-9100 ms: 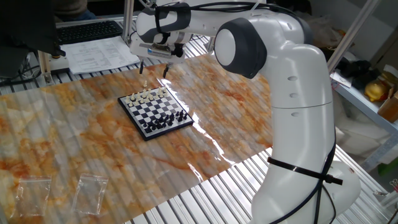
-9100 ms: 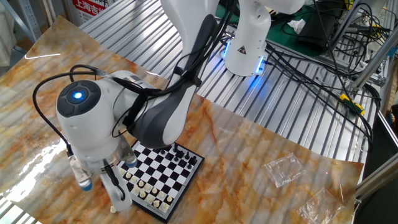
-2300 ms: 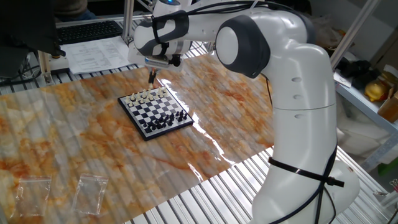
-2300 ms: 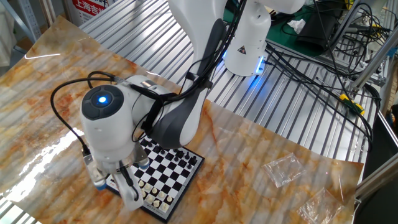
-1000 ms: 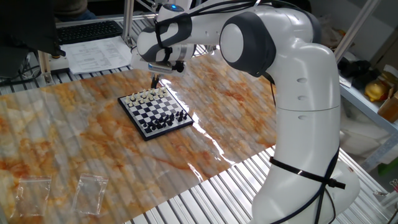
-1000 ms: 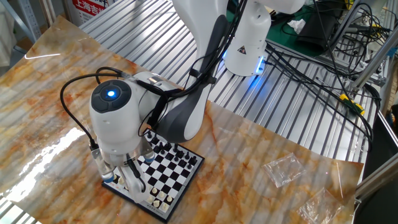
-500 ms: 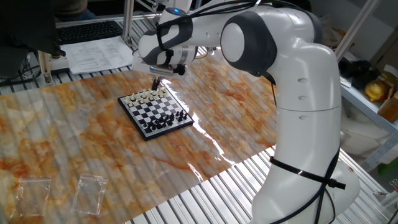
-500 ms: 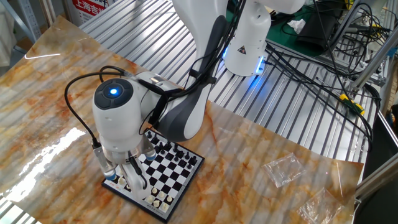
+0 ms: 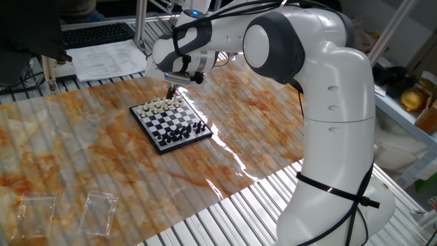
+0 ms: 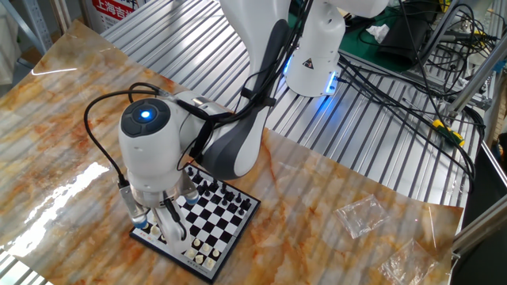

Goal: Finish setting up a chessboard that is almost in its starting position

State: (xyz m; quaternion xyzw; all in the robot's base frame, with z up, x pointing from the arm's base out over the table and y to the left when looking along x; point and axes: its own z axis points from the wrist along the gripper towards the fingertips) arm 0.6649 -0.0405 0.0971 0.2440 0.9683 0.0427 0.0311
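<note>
The small chessboard (image 9: 171,121) lies on the marbled table, with cream pieces along its far edge and black pieces along its near edge. It also shows in the other fixed view (image 10: 212,218), partly hidden by the arm's wrist. My gripper (image 9: 171,93) hangs low over the cream row at the board's far edge, its fingers close together. In the other fixed view the gripper (image 10: 171,229) points down at the cream end of the board. The fingers look shut on a small cream piece, which is mostly hidden between them.
Two clear plastic bags (image 9: 101,212) lie near the table's front left, and they show at the right in the other fixed view (image 10: 358,215). A keyboard (image 9: 95,33) and papers (image 9: 109,60) lie beyond the far edge. The robot base (image 10: 313,55) and cables stand behind in the other fixed view.
A loose cream piece that stood on the table beyond the board is gone from there. The gripper has closed and moved from that spot down onto the cream row.
</note>
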